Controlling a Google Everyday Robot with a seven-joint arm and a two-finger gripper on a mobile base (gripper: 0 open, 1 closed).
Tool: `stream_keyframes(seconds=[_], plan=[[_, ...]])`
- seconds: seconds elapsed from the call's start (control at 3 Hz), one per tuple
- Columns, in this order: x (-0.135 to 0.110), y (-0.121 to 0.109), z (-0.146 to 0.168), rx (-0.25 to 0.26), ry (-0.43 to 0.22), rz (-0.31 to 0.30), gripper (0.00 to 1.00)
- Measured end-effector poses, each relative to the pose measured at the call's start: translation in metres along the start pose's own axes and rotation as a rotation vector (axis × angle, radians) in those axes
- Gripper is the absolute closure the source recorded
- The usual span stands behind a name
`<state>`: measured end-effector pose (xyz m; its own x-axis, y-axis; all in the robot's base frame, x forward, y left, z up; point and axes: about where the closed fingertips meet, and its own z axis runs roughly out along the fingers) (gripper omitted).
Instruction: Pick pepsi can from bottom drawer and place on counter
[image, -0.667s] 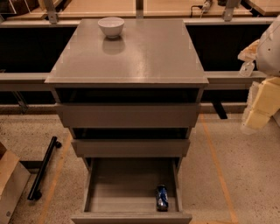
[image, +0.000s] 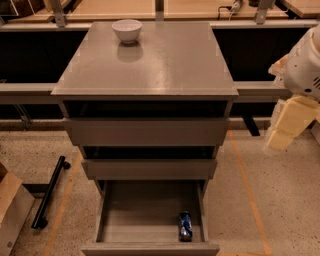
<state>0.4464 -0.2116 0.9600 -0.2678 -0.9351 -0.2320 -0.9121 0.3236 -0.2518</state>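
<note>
The pepsi can lies on its side in the front right corner of the open bottom drawer, blue with a silver end. Above it stand two shallower drawers, then the glossy grey-brown counter. My gripper hangs at the far right edge of the view, beside the cabinet and level with the top drawer, well above and to the right of the can. It holds nothing that I can see.
A white bowl sits at the back left of the counter. A black bar lies on the floor to the left, next to a cardboard box. Light wooden tabletops run behind the cabinet.
The arm at the right edge has shifted slightly; the can, drawer and bowl have not moved.
</note>
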Motion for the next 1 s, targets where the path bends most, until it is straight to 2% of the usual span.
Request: stream_keyframes(seconds=[0.33,0.67,1.0], plan=[[0.0005,-0.0058,0.0407,0.008,0.001,0.12,0.0],[-0.0002,-0.0071,0.0445,0.015,-0.002,0.163,0.0],[-0.0002,-0.0071,0.0444,0.016,-0.002,0.163,0.0]])
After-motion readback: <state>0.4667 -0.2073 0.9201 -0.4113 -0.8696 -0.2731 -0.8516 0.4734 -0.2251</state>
